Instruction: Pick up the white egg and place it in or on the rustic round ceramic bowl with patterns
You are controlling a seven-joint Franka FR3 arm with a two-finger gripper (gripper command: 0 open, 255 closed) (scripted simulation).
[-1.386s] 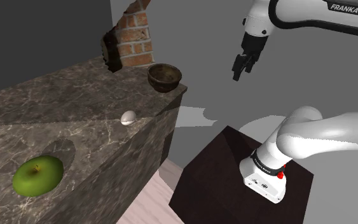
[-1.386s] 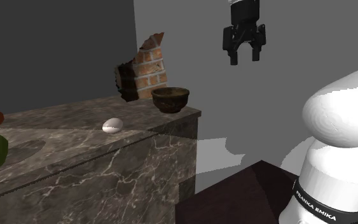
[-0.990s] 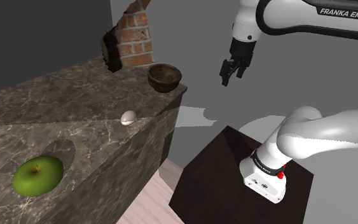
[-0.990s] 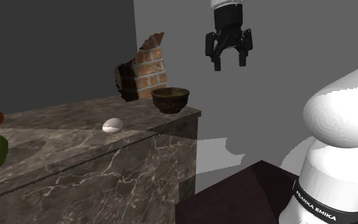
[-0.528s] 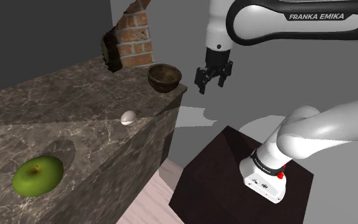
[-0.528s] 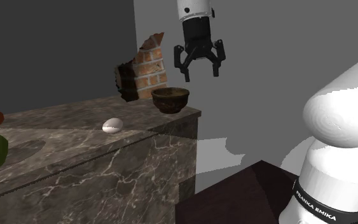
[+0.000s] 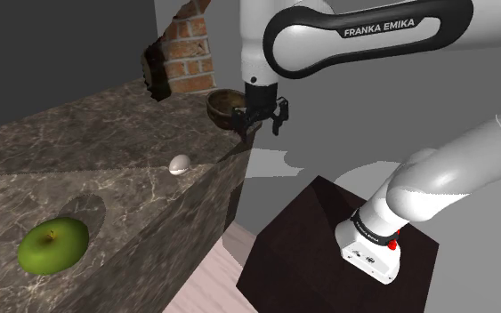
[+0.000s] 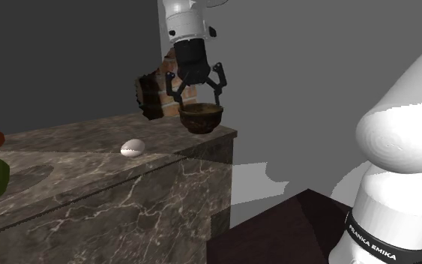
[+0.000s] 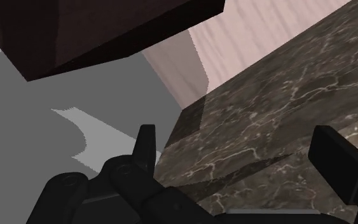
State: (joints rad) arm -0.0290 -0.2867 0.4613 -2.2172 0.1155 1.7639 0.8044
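1. Currently, the gripper (image 7: 259, 124) is seen with its two fingers (image 9: 147, 143) spread wide apart and nothing held between them. In the second exterior view it hangs at 12 o'clock of the bowl (image 8: 202, 118), close over the rim.
2. The egg (image 7: 180, 163) is found lying on the marbled counter (image 7: 106, 133) near the front edge. In the shoulder view it is at about 8 o'clock from the bowl and well apart from the gripper.
3. A knock against the bowl is judged possible. The fingers are low beside its rim, so a sideways sweep toward the egg without lift could shove the bowl, which is set near the counter's corner.
4. The egg could be sent rolling. It is round and close to the edge, so an off-centre fingertip could nudge it over onto the floor (image 7: 213, 276).
5. A slip during the carry is also to be feared, since a smooth curved shell is poorly gripped by flat fingers.
6. The lettering (image 7: 384, 28) "FRANKA EMIKA" is read in white on the arm's dark panel, and again on the black band (image 8: 385, 240). No other writing is made out.
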